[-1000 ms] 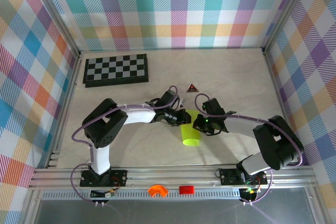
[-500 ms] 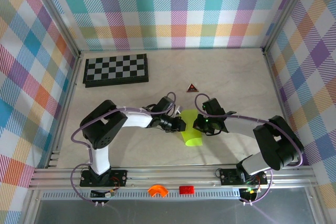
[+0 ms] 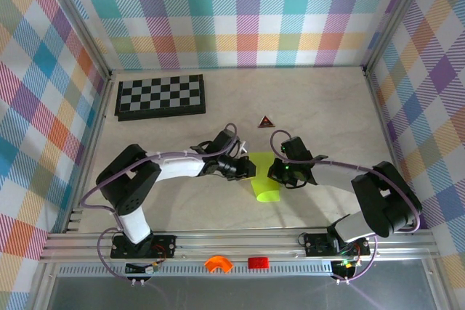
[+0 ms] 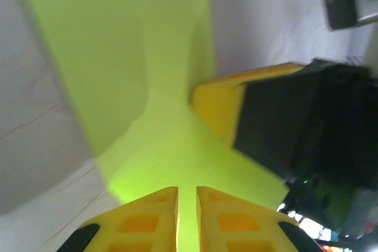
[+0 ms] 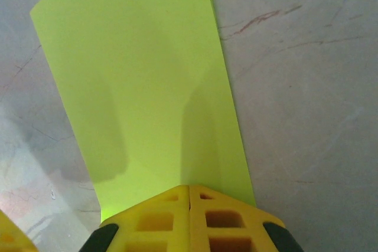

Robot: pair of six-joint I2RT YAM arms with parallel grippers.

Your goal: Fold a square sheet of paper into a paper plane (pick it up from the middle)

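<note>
- Paper plane (image 3: 265, 188) was only half made: a lime sheet folded into a tapering strip, lying on the worktop (image 3: 327, 107) between my two pincers.
- My right pincer (image 5: 189, 190) was clenched shut and pressed on the sheet partway along its right side. The rest of the paper fanned out flat ahead of it.
- My left pincer (image 4: 187, 193) was closed down to a thin slit with green paper showing in it. I judged it was moving above the sheet's left side, not holding it. Ahead of it the paper rose in a soft ridge towards my right pincer.
- I took the step in hand to be a lengthwise fold. The strip was too broad for a dart, and the centre crease ahead of my right pincer was faint.
- The next move called for my right pincer to hold while one side was carried over and pressed down. The edges had to line up and the pull had to be gentle, since I judged so thin a sheet would slip or crumple.
- I had no containers to deal with. The chessboard (image 3: 160, 97), well beyond my left pincer, lay flat with nothing on it. A small dark triangular piece (image 3: 266, 121) sat loose on the worktop just beyond both pincers.
</note>
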